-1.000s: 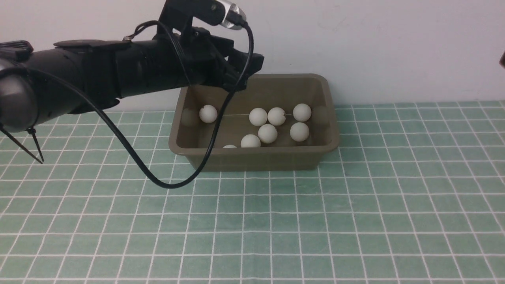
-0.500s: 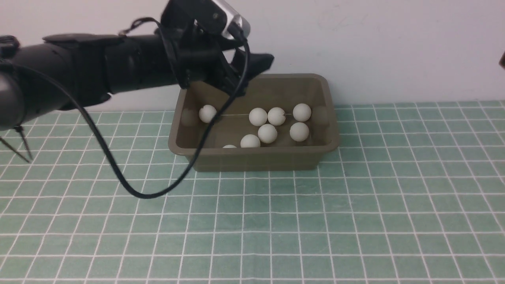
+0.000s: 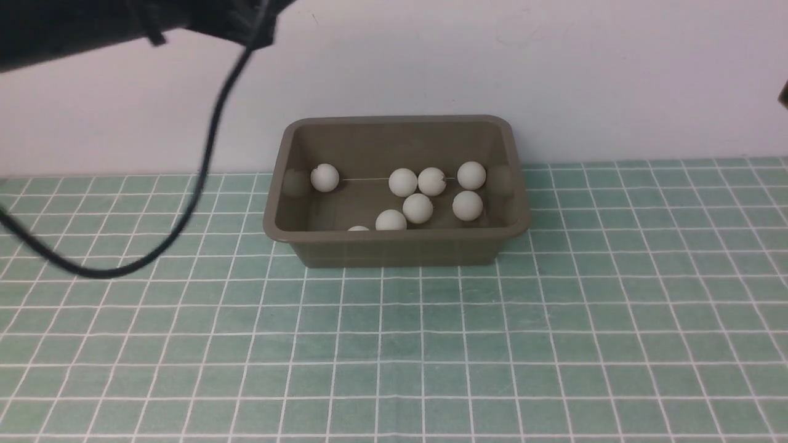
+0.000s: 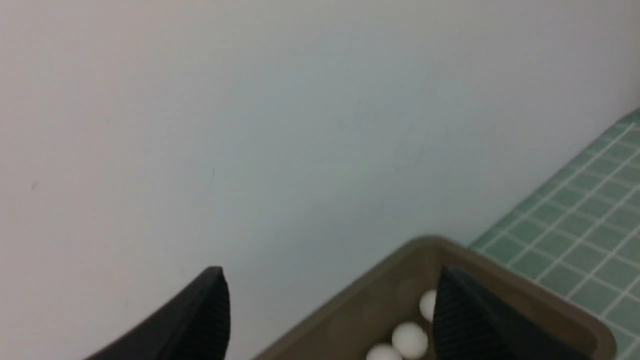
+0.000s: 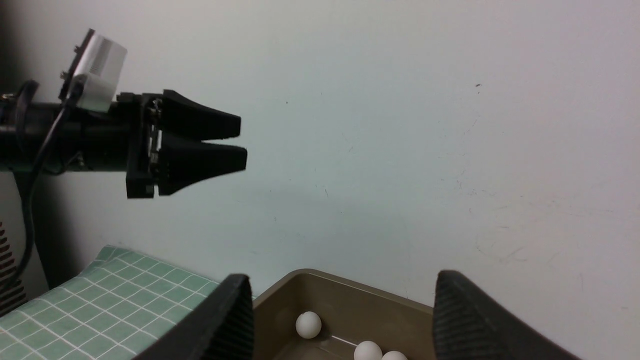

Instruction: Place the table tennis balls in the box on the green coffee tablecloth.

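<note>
- Wall (image 3: 554, 61) fills the back of your front view: plain, pale, and meeting the cloth just behind the box.
- Your cloth (image 3: 554, 344) covers everything from the wall to the near edge, mint green with thin white grid lines. It lies flat, and only the box stands on it.
- Your box (image 3: 394, 249) stands upright on the cloth at mid-width, its long side facing you and its back close to the wall.
- Your left arm (image 3: 74, 24) crosses the top left corner of the front view, blurred, high above the cloth and to the left of the box. A black cable (image 3: 203, 160) hangs from it in a loop over the cloth.
- Your left hand (image 4: 331, 272) is wide open and empty. From the right wrist you see it (image 5: 242, 142) side-on, level, against the wall and well above the box.
- Your right hand (image 5: 342, 278) is also spread apart and holds nothing. It is up in the air, pointing almost level toward the wall.
- Your balls (image 3: 418, 208) are all inside the box. One (image 3: 324, 177) sits alone near the left end, six cluster from the middle to the right, and an eighth (image 3: 358, 228) just peeks over the front rim.
</note>
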